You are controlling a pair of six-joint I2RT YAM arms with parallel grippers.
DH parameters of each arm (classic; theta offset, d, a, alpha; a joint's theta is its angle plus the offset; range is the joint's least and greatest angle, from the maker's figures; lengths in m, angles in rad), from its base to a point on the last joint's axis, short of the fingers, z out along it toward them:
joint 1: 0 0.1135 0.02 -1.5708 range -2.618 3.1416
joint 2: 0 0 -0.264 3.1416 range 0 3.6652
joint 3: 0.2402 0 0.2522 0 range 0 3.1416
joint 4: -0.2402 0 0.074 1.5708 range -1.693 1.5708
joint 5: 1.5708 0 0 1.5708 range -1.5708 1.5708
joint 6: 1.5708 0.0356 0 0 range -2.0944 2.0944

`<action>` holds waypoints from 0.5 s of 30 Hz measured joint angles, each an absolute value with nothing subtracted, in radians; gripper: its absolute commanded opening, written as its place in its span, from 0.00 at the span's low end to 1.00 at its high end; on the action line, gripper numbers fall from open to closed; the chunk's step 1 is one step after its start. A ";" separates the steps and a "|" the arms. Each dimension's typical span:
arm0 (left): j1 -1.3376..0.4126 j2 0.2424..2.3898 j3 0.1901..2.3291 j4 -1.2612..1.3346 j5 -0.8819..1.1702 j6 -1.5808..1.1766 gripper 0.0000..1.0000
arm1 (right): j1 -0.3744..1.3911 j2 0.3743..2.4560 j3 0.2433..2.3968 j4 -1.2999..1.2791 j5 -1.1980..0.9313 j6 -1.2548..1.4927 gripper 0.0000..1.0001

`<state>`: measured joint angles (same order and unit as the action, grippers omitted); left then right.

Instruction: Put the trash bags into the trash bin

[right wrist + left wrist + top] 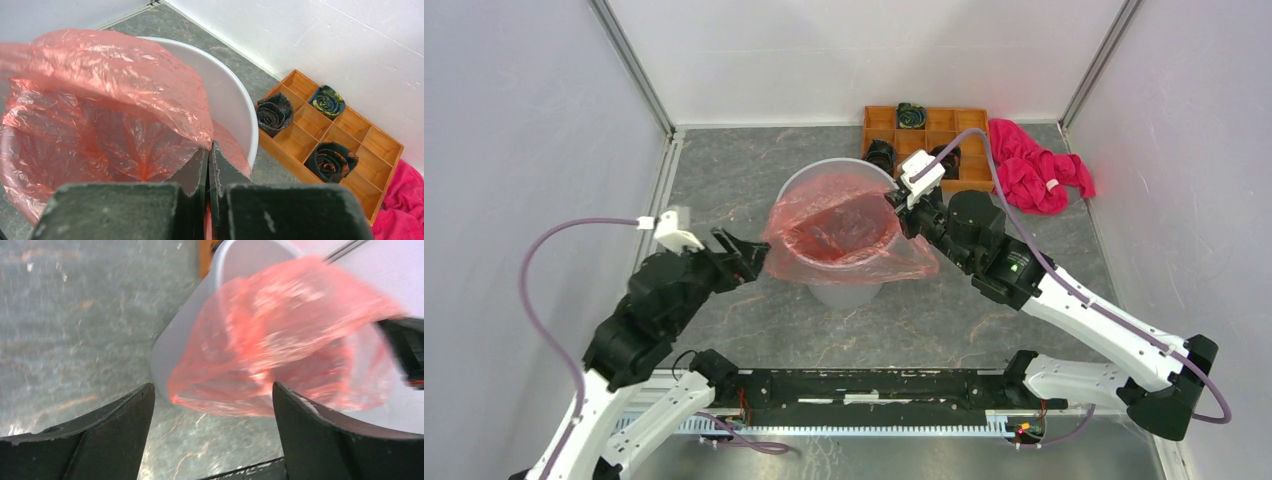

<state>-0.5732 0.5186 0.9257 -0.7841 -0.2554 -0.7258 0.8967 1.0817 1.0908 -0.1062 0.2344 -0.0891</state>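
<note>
One trash bag [844,235], draped over the mouth of the trash bin [849,292] and sagging inside: right fingers [192,172] clamped on its right hem, apparently pinning it at the rim; left fingers [127,412] apart, just off its left edge.

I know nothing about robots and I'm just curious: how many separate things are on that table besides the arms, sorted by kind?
Light-grey round plastic bin: 1
Translucent red-orange plastic bag: 1
Orange-brown wooden compartment tray: 1
Dark rolled fabric bundles in the tray: 3
Magenta-pink cloth: 1
Total: 7
</note>
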 measured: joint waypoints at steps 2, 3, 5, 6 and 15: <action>-0.573 0.501 0.998 -0.780 -0.244 -0.697 1.00 | 0.897 1.082 1.092 -0.106 0.234 -0.084 0.01; -0.573 0.505 1.027 -0.775 -0.233 -0.677 1.00 | 0.897 1.082 1.096 -0.106 0.234 -0.083 0.01; -0.573 0.537 1.089 -0.770 -0.212 -0.625 1.00 | 0.897 1.084 1.102 -0.107 0.234 -0.082 0.01; -0.573 0.572 1.126 -0.767 -0.197 -0.587 1.00 | 0.897 1.088 1.109 -0.107 0.234 -0.079 0.01; -0.572 0.893 1.234 -0.741 -0.099 -0.295 1.00 | 0.897 1.119 1.149 -0.112 0.237 -0.049 0.01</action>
<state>-0.5724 0.8932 1.2335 -0.7406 -0.0990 -0.2955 0.8967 1.1191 1.1492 -0.1123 0.2371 -0.0494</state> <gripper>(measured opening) 0.996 0.013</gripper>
